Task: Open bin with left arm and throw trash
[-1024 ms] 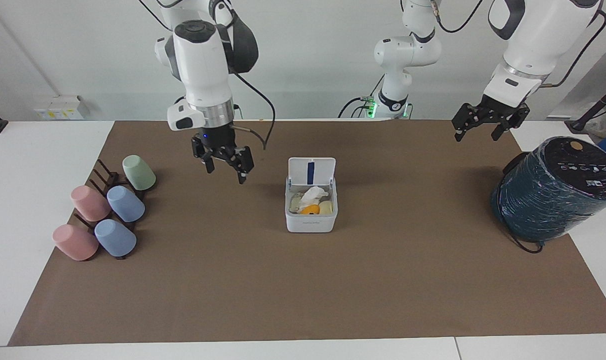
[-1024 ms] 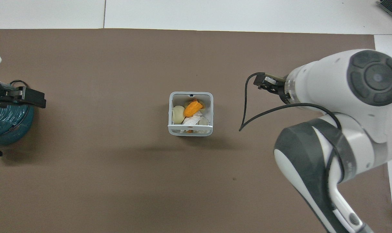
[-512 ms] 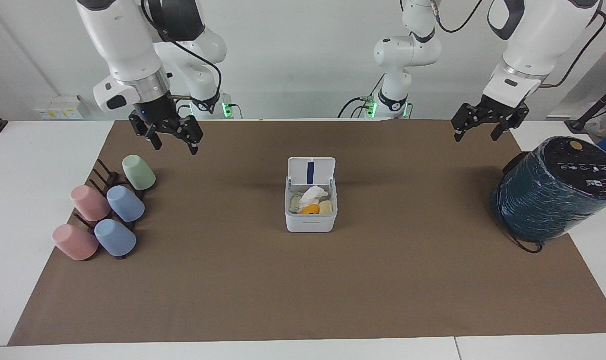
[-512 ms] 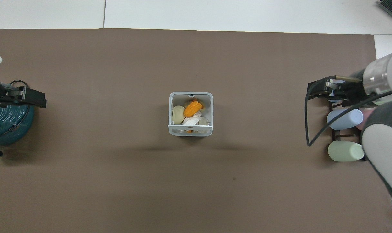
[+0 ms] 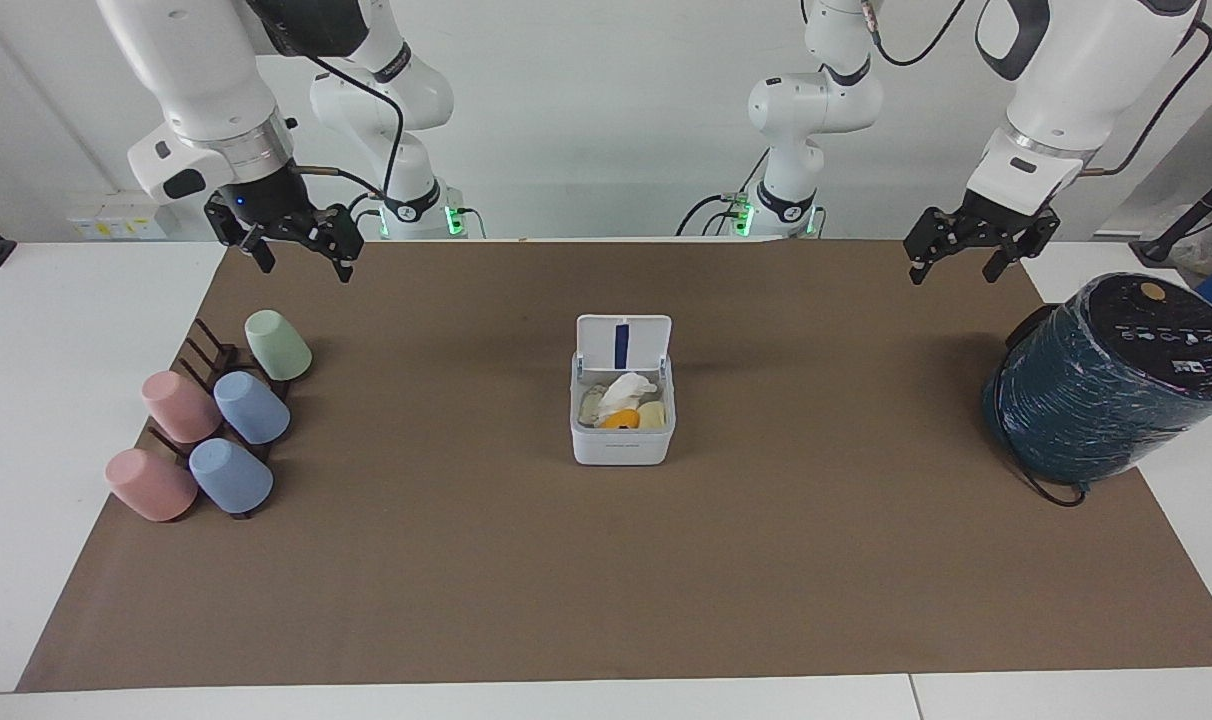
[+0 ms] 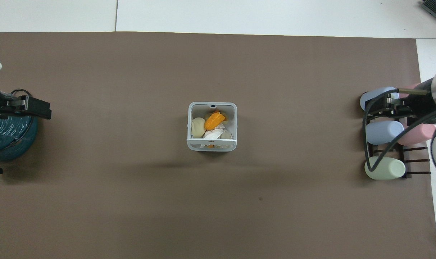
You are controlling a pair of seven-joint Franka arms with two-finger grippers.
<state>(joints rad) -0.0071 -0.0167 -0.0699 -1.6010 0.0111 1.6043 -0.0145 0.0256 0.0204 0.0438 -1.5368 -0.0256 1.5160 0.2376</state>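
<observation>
- The bin (image 5: 621, 420) is sitting pretty much in the middle of the brown mat (image 5: 606, 600), lid (image 5: 623, 343) standing open and leaning toward the robots' edge of the worktop.
- The trash is lying inside it: an orange lump (image 6: 214, 120), a pale cream lump (image 6: 197, 127), plus some crumpled white paper (image 5: 626, 385) on top. Nothing is sitting on the mat right around the bin, so the opening isn't being blocked by anything.
- The left gripper (image 5: 971, 258) is hanging in the air midway along the left arm's end of the mat, fingers spread apart and holding nothing.
- Just off that end, a big dark teal cylinder (image 5: 1106, 375) is resting at the mat's edge with a cable (image 5: 1056, 492) trailing from under it.
- The right gripper (image 5: 296, 250) is hovering over the cup rack on the right arm's end of the mat, fingers also apart and empty.
- At that end, a dark rack (image 5: 211, 350) is holding pastel cups: one green cup (image 5: 277, 345), two blue cups (image 5: 251, 407) and two pink cups (image 5: 179, 405), all well apart from the bin.
</observation>
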